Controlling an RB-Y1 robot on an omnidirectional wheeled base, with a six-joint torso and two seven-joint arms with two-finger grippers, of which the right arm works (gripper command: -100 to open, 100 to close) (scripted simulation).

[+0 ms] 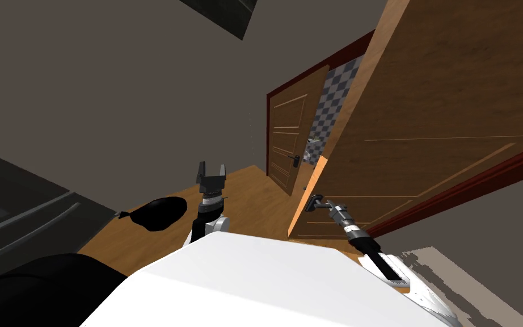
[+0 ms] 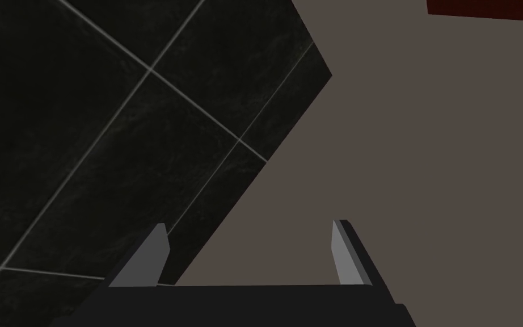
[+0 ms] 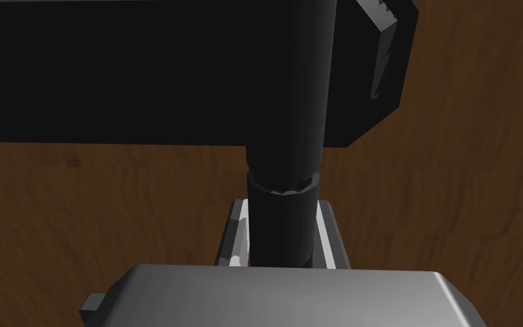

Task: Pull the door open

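Note:
A brown wooden door [image 1: 425, 125] in a dark red frame stands partly swung toward me on the right of the head view. My right gripper [image 1: 318, 203] is at its dark lever handle [image 1: 313, 201], near the door's free edge. In the right wrist view the fingers [image 3: 325, 235] press both sides of the black handle bar [image 3: 286, 170], with the wood face [image 3: 470, 181] right behind it. My left gripper [image 1: 211, 170] is raised in front of my chest, away from the door, its fingers [image 2: 345, 255] open with nothing between them.
The other leaf of the same double door [image 1: 289, 139] stands closed, a checkered wall [image 1: 334, 102] behind it. A black rounded object [image 1: 158, 213] lies on the wood floor [image 1: 243, 187] to my left. A dark tiled wall lines the left side.

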